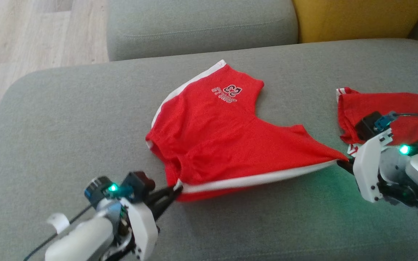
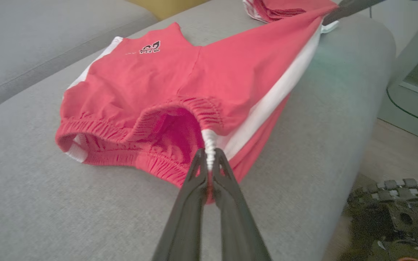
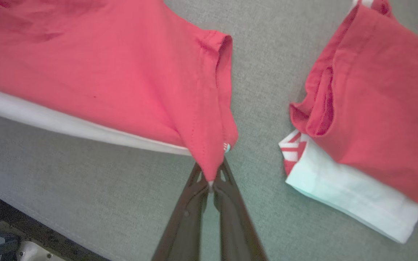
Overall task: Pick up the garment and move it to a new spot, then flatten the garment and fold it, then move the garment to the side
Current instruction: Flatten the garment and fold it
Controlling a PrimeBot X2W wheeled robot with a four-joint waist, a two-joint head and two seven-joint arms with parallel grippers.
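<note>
Starting at the left: left gripper [image 1: 174, 188], fingers pinched together on the white-striped corner of the waistband. Middle: red shorts [image 1: 216, 145], spread on the grey sofa seat [image 1: 67, 108], near edge pulled into a straight line between the two grips and seemingly raised a touch off the cushion. Looks like light, soft, floppy jersey. Probably sags wherever unsupported, so best held at corners and seams like now, with the elastic giving the firmer bite. Not fragile, not slippery on that fabric seat, though likely to drag and wrinkle. Over to the right: right gripper [image 1: 341, 163], fingers closed on the leg-hem corner. Just beside it, further right: second red garment [image 1: 405, 108], folded. No bins or baskets to report, just cushion under everything.
</note>
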